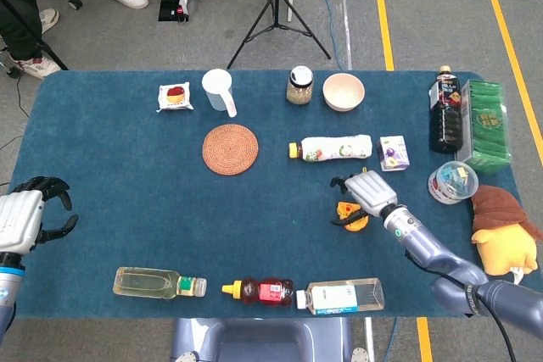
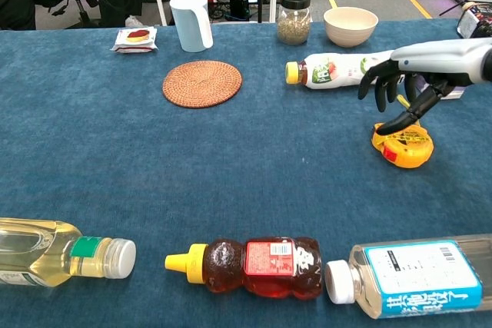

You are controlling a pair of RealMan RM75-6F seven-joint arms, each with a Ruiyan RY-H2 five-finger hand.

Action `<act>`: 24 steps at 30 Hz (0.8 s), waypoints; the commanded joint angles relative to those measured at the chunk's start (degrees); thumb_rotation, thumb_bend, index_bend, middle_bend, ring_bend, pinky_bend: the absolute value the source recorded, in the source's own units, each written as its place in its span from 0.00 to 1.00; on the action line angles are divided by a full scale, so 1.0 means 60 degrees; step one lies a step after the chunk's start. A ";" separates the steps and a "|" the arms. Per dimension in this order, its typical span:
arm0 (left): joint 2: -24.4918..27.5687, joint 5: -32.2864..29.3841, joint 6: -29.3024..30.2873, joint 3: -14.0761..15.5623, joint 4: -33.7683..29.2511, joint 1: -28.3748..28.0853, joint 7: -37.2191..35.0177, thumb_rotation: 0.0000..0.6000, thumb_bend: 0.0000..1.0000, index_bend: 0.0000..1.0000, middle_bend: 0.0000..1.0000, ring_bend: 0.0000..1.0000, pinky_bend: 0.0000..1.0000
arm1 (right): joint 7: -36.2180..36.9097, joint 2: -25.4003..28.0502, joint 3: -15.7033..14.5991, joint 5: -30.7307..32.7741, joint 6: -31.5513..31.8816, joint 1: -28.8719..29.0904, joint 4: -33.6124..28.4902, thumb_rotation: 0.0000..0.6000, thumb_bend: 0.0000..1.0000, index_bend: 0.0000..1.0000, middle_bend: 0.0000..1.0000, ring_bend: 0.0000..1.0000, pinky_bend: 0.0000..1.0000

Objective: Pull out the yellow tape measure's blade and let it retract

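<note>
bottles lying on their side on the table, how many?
5. Oil bottle, honey bear bottle and clear labelled bottle sit in a row along the near edge; the white yellow-capped bottle lies mid-table. The dark bottle at far right lies on its side too, so it's counted.

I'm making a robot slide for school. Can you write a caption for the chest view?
The right hand hangs, fingers spread, over the yellow tape measure lying on the blue table.

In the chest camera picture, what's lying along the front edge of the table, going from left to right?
Oil bottle → honey bear bottle → clear bottle with a blue label.
</note>
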 commanded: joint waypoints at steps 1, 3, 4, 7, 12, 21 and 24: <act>0.0006 0.0031 -0.0015 0.0011 0.0014 0.0000 -0.0040 1.00 0.27 0.56 0.35 0.23 0.26 | -0.0819 0.0019 -0.0081 0.0459 0.0266 -0.0157 -0.0355 0.61 0.13 0.24 0.40 0.36 0.43; 0.0015 0.0079 -0.0029 0.0021 0.0024 -0.0003 -0.0082 1.00 0.27 0.56 0.35 0.23 0.26 | -0.1315 -0.0023 -0.0095 0.0662 0.0477 -0.0225 -0.0464 0.63 0.13 0.25 0.41 0.37 0.43; 0.0023 0.0099 -0.0038 0.0028 0.0027 -0.0005 -0.0094 1.00 0.27 0.56 0.35 0.23 0.26 | -0.1522 -0.0042 -0.0107 0.0738 0.0563 -0.0252 -0.0495 0.64 0.13 0.25 0.42 0.38 0.43; 0.0052 0.0138 -0.0050 0.0034 0.0032 -0.0007 -0.0124 1.00 0.27 0.56 0.35 0.23 0.26 | -0.1978 -0.0085 -0.0131 0.0939 0.0765 -0.0326 -0.0613 0.63 0.13 0.25 0.42 0.38 0.43; 0.0100 0.0244 -0.0034 0.0033 0.0037 -0.0004 -0.0211 1.00 0.27 0.56 0.35 0.23 0.26 | -0.2887 -0.0057 -0.0215 0.1327 0.1021 -0.0402 -0.0960 0.64 0.12 0.26 0.42 0.38 0.44; 0.0125 0.0364 -0.0181 0.0070 0.0137 -0.0044 -0.0425 1.00 0.27 0.56 0.35 0.23 0.26 | -0.4340 -0.0035 -0.0322 0.2301 0.1245 -0.0379 -0.1547 0.63 0.12 0.27 0.42 0.38 0.45; 0.0145 0.0426 -0.0201 0.0087 0.0188 -0.0034 -0.0532 1.00 0.27 0.56 0.35 0.23 0.26 | -0.4720 -0.0100 -0.0340 0.2589 0.1352 -0.0353 -0.1609 0.63 0.12 0.28 0.41 0.38 0.45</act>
